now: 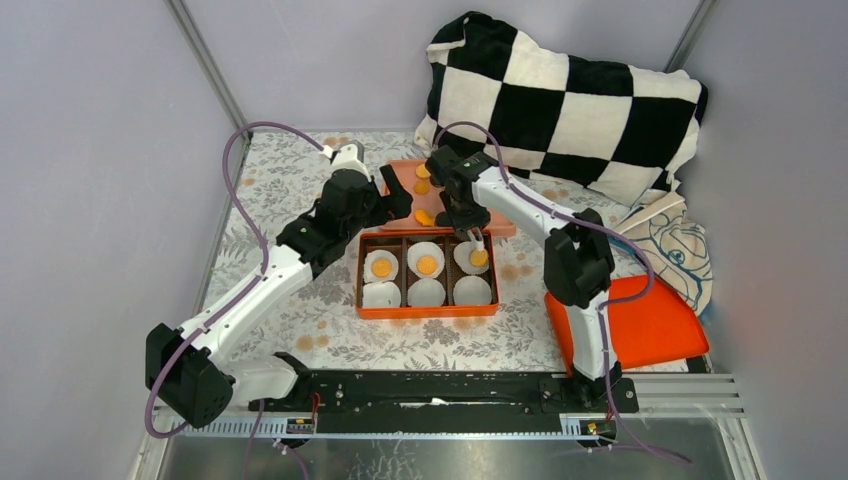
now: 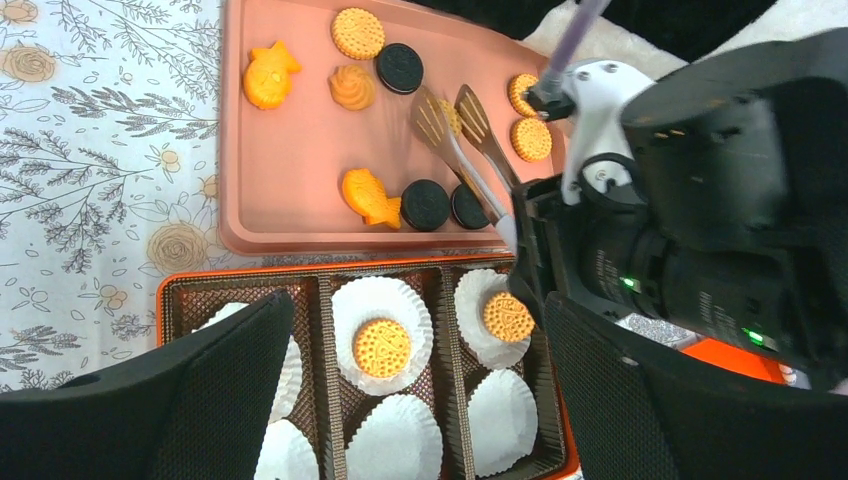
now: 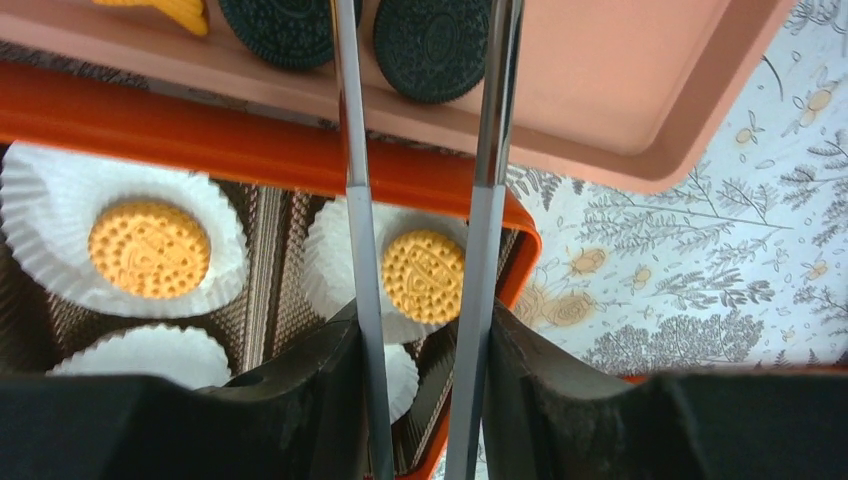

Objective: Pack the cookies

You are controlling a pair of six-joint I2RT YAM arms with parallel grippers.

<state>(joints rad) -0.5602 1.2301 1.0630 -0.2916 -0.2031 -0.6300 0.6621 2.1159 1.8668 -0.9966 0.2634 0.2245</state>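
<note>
An orange box [image 1: 428,313] holds white paper liners. Its back row carries three round orange cookies [image 1: 427,264], two of them clear in the left wrist view [image 2: 382,347] [image 2: 508,316]. Behind it, a pink tray [image 2: 290,170] bears several more cookies, orange [image 2: 358,33] and black [image 2: 426,204]. My right gripper [image 3: 420,330] is shut on metal tongs [image 2: 470,160]. Their two arms run up over the box's back right cookie [image 3: 424,276], and their empty tips hang above the pink tray. My left gripper [image 2: 420,400] stands wide open above the box, holding nothing.
A black-and-white checkered pillow [image 1: 570,90] lies at the back right, with a printed cloth bag [image 1: 680,250] below it. An orange lid [image 1: 650,330] rests at the right near edge. A floral cloth [image 1: 280,190] covers the table.
</note>
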